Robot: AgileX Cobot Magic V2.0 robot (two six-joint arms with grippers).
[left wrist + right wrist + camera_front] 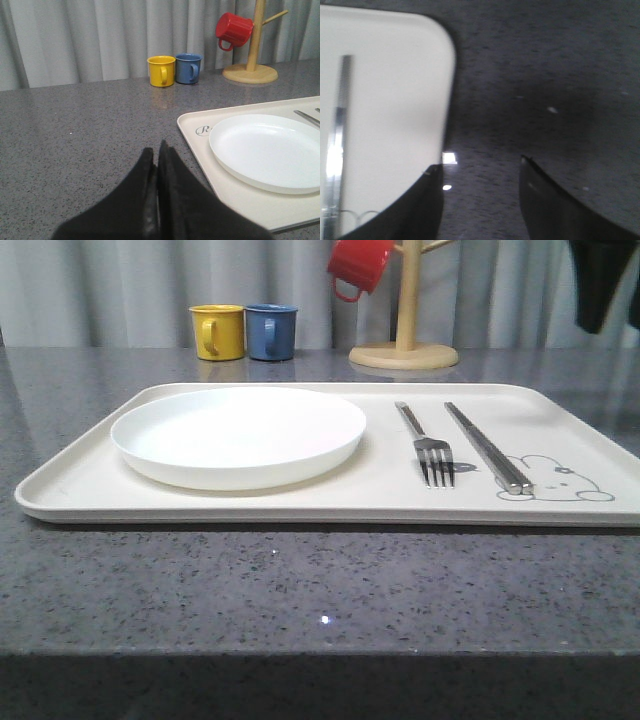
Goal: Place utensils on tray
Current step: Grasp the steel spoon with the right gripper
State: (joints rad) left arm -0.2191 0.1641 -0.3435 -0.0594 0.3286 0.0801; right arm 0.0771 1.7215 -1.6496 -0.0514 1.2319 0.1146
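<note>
The cream tray (80, 490) lies across the grey table. A silver fork (425, 440) and a pair of metal chopsticks (485, 445) rest side by side on its right half, the chopstick tips by the rabbit drawing (560, 480). My left gripper (155, 147) is shut with nothing in it, low over bare table just left of the tray (200, 145). My right gripper (480, 162) is open and empty above the table, beside a rounded corner of the tray (410, 75). The chopsticks (337, 140) lie on the tray off to one side of it.
A round white plate (238, 435) fills the tray's left half. Yellow (217, 331) and blue (271, 331) mugs stand at the back, next to a wooden mug tree (405, 340) holding a red mug (358, 265). A dark part of my right arm (600, 280) hangs at the upper right.
</note>
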